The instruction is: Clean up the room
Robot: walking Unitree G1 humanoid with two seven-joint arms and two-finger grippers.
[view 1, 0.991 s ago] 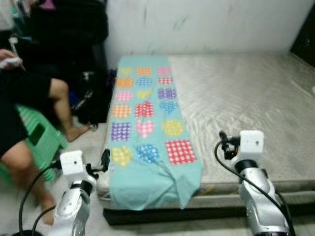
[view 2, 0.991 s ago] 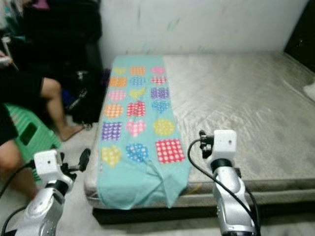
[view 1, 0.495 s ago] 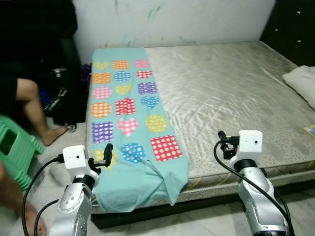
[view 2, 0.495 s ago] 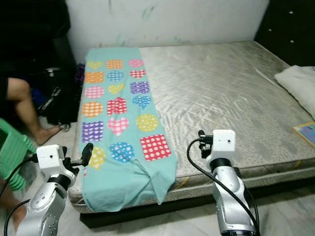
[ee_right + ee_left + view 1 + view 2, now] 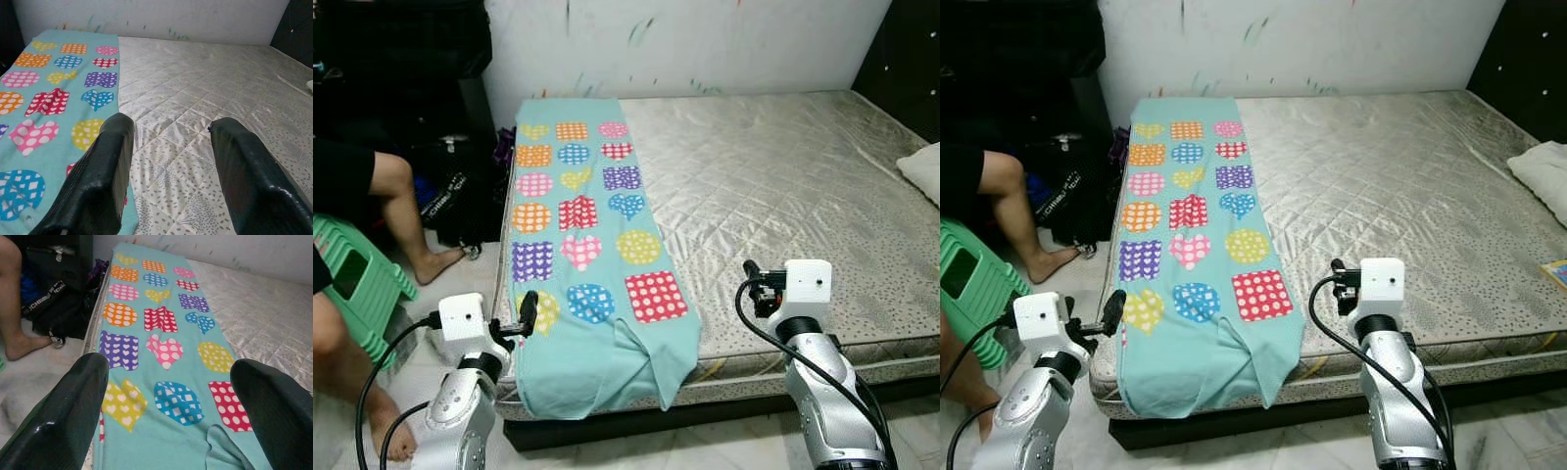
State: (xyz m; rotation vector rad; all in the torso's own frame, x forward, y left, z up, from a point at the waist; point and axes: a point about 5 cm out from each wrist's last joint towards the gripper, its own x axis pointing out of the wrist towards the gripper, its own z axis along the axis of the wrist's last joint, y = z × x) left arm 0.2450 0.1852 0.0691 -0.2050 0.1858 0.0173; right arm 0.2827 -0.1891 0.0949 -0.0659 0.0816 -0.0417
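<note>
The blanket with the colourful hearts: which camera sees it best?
The left eye view: the teal blanket runs its whole length down the mattress, its end drooping over the edge. The right eye view matches it. The left wrist view frames most patches between open fingers; the right wrist view catches part.

A teal blanket (image 5: 587, 255) (patterned with dotted hearts and squares) is lying along the mattress (image 5: 783, 196), its end hanging over the edge. A person (image 5: 362, 225) is sitting on a green stool (image 5: 357, 279) beside it.
</note>
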